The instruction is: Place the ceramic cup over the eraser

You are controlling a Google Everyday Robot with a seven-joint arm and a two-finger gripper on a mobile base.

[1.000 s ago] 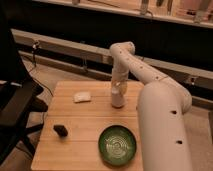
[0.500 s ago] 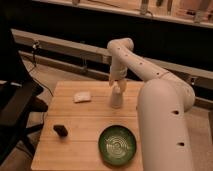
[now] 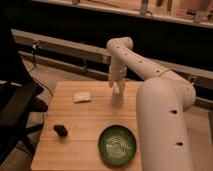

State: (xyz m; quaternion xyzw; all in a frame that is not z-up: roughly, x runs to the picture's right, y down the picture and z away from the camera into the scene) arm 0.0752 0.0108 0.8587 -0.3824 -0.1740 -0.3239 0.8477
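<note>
The ceramic cup is a small white tapered cup at the back middle of the wooden table. My gripper reaches down from above and is open at the cup's top; the cup stands on the tabletop. The eraser is a small black block lying near the table's front left, well apart from the cup and the gripper.
A green bowl stands at the front of the table, right of the eraser. A small white object lies at the back left. My white arm covers the table's right side. A black chair stands at the left.
The gripper has risen a little from its low position at the cup, and the cup still stands on the table. The eraser and bowl have not moved.
</note>
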